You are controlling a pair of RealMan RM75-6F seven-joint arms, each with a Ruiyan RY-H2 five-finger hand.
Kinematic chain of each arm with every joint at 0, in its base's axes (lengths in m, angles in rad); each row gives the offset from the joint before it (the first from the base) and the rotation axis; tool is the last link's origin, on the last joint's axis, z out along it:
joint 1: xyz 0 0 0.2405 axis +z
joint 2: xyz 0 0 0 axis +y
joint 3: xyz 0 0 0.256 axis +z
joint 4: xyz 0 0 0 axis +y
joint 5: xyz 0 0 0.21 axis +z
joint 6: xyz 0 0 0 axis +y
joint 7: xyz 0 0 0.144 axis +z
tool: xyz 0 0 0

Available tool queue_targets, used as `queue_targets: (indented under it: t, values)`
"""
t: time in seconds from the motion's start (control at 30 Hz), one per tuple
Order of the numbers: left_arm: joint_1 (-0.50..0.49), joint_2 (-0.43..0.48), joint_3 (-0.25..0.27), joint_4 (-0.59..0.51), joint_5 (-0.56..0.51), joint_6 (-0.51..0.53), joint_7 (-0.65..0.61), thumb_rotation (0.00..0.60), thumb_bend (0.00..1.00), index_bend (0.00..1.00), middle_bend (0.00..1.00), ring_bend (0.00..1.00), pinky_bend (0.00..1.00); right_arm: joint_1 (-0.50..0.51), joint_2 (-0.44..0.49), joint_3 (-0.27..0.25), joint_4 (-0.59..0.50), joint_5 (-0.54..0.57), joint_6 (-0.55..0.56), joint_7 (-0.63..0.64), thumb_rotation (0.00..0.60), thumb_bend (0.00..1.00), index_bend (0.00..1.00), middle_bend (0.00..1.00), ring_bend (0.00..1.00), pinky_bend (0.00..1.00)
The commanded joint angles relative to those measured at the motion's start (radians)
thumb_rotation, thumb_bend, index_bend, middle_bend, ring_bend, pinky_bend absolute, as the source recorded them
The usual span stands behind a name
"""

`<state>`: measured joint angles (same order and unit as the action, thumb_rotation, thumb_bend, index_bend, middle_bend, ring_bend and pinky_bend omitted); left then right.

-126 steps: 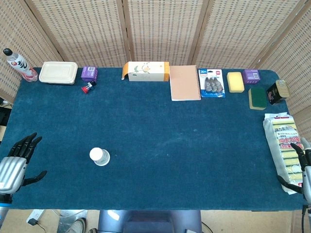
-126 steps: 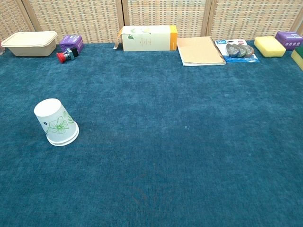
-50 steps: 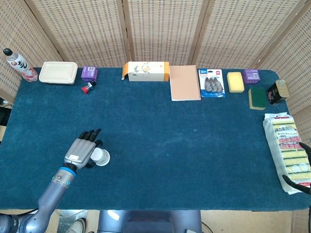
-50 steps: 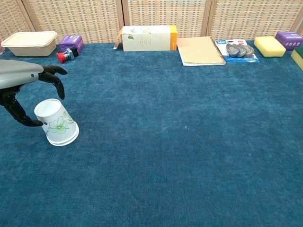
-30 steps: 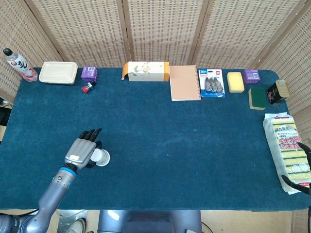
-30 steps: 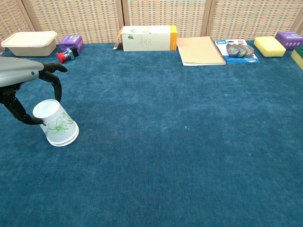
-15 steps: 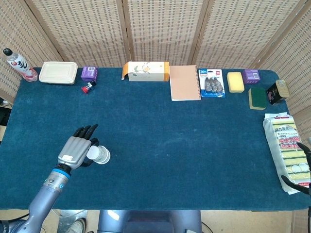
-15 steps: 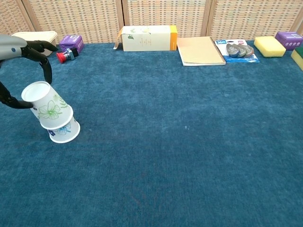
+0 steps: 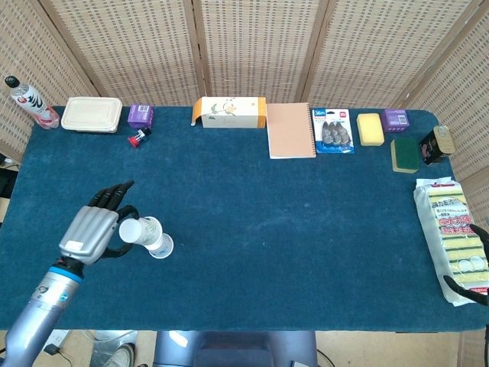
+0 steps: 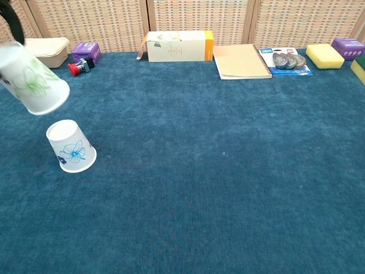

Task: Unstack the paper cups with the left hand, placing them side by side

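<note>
My left hand [image 9: 93, 228] grips a white paper cup with a green flower print [image 10: 32, 81], lifted off the table and tilted, mouth down. In the head view this cup [image 9: 137, 229] sticks out to the right of the hand. A second cup with a blue flower print [image 10: 71, 147] stands upside down on the blue cloth just below and right of it, and it shows in the head view as the lower cup [image 9: 161, 246]. Only dark fingertips of my right hand [image 9: 467, 288] show at the right edge, spread apart and holding nothing.
Along the far edge lie a bottle [image 9: 27, 102], a beige food box [image 9: 92, 114], a purple box [image 9: 140, 115], a carton [image 9: 229, 112], a notebook [image 9: 290, 130], a blister pack [image 9: 333, 131] and sponges [image 9: 370, 128]. A sponge pack [image 9: 451, 233] lies at the right.
My left hand has pulled the green-flower cup up and to the left, clear of the blue-flower cup, which stays on the cloth. The right hand has not moved.
</note>
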<state>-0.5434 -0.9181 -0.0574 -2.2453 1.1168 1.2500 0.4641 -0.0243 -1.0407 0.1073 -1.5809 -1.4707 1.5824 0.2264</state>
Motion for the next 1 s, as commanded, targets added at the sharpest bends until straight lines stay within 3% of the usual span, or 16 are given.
queue_targets:
  t: [0.03, 0.23, 0.57, 1.0]
  values:
    - [0.044, 0.07, 0.007, -0.008, 0.055, 0.012, -0.066, 0.6, 0.21, 0.43, 0.0, 0.0, 0.08, -0.001, 0.0, -0.003, -0.005, -0.005, 0.002, -0.007, 0.6, 0.16, 0.13, 0.02, 0.0, 0.0]
    - [0.054, 0.042, 0.027, 0.095, 0.034, -0.055, -0.118, 0.6, 0.21, 0.43, 0.0, 0.0, 0.08, 0.004, -0.006, -0.011, -0.011, -0.018, -0.005, -0.034, 0.6, 0.16, 0.13, 0.02, 0.0, 0.0]
    - [0.016, -0.136, 0.029, 0.293, -0.068, -0.166, -0.097, 0.6, 0.21, 0.43, 0.0, 0.0, 0.08, 0.013, -0.01, -0.01, -0.007, -0.005, -0.026, -0.039, 0.6, 0.16, 0.13, 0.02, 0.0, 0.0]
    - [-0.034, -0.223, 0.001, 0.352, -0.184, -0.203, -0.03, 0.6, 0.21, 0.43, 0.0, 0.0, 0.08, 0.017, -0.011, -0.011, -0.002, 0.002, -0.038, -0.033, 0.6, 0.16, 0.13, 0.02, 0.0, 0.0]
